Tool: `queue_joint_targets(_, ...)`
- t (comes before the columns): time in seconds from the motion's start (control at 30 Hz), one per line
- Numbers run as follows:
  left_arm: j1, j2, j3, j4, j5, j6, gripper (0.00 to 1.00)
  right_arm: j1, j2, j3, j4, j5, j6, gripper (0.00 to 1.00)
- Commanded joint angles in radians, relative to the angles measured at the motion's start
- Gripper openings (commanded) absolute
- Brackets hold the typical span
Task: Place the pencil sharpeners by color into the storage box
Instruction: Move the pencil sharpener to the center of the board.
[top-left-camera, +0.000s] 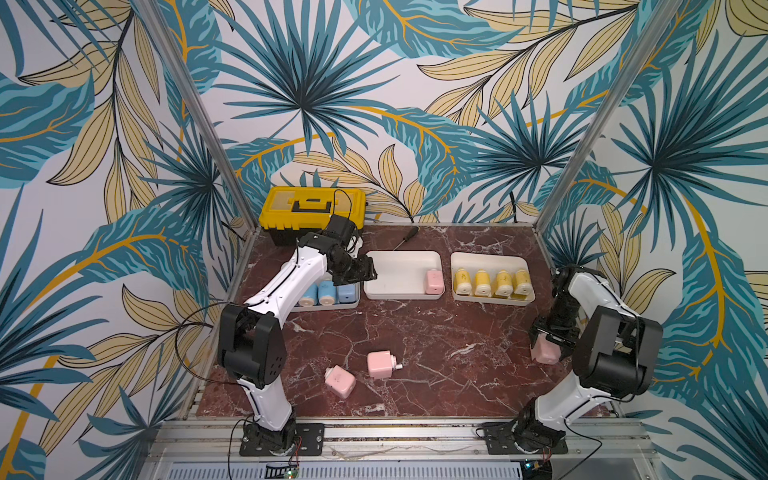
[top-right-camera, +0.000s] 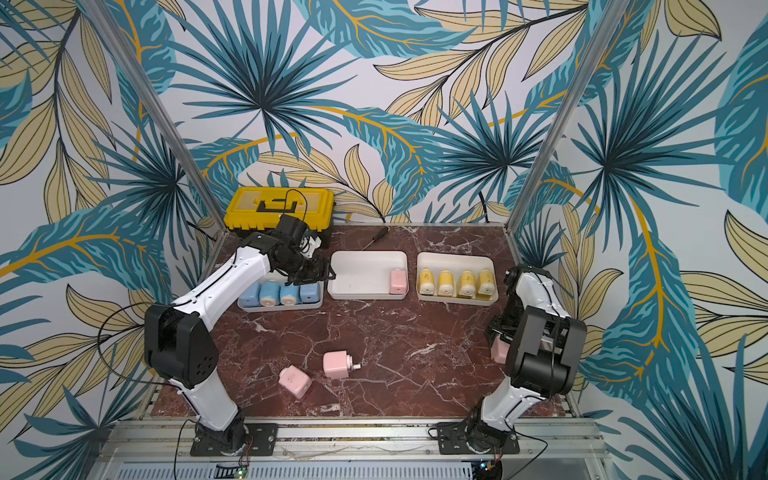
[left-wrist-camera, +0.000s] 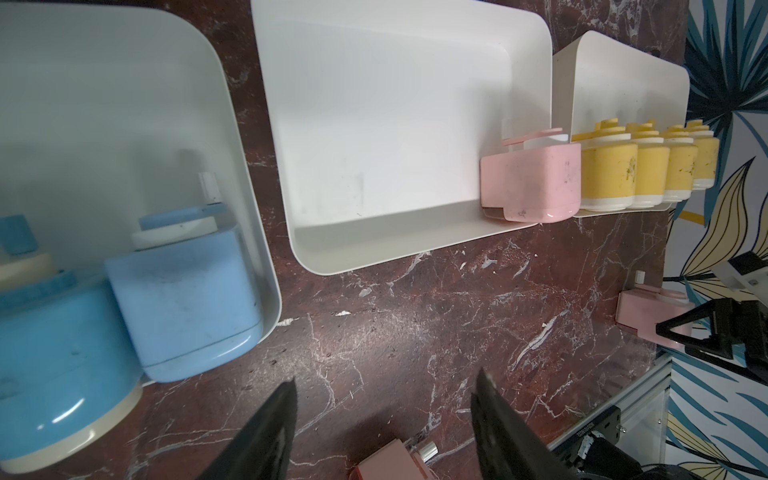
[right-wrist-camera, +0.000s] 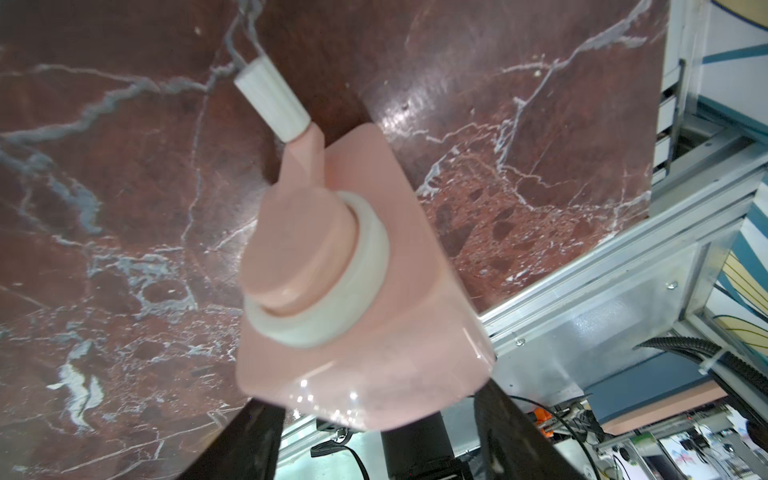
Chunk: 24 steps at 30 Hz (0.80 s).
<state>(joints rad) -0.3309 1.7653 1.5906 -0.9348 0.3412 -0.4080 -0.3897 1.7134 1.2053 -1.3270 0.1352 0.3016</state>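
The storage box is three white trays at the back. The left tray (top-right-camera: 282, 306) holds several blue pencil sharpeners (top-right-camera: 270, 292). The right tray (top-left-camera: 490, 301) holds several yellow ones (top-left-camera: 492, 282). One pink sharpener (top-left-camera: 434, 281) stands in the middle tray (top-left-camera: 399, 296). Two pink sharpeners (top-left-camera: 381, 364) (top-left-camera: 340, 380) lie on the marble near the front. My left gripper (top-left-camera: 370, 272) (left-wrist-camera: 386, 378) hangs open and empty between the left and middle trays. My right gripper (top-left-camera: 550, 345) (right-wrist-camera: 374, 395) is open, its fingers straddling a third pink sharpener (right-wrist-camera: 353, 291) upright at the table's right edge.
A yellow toolbox (top-left-camera: 311, 212) stands at the back left behind my left arm. A dark screwdriver (top-left-camera: 409, 235) lies behind the middle tray. Aluminium posts and a front rail (top-left-camera: 415, 432) bound the table. The patterned walls close in on three sides.
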Motion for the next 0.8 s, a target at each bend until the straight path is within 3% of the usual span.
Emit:
queue_joint_targets(0.0, 0.007, -0.001, 0.033, 0.002, 0.008, 0.011, 0.69, -0.006, 0.039, 0.007, 0.025, 0.005, -0.029, 0.73)
queue_joint_targets(0.43, 0.009, -0.023, 0.023, 0.002, 0.005, 0.003, 0.68, -0.011, 0.089, 0.022, 0.06, -0.053, -0.039, 0.59)
queue_joint_targets(0.77, 0.008, -0.041, 0.002, 0.002, -0.002, 0.006, 0.68, -0.009, 0.095, -0.005, 0.105, -0.177, -0.017, 0.48)
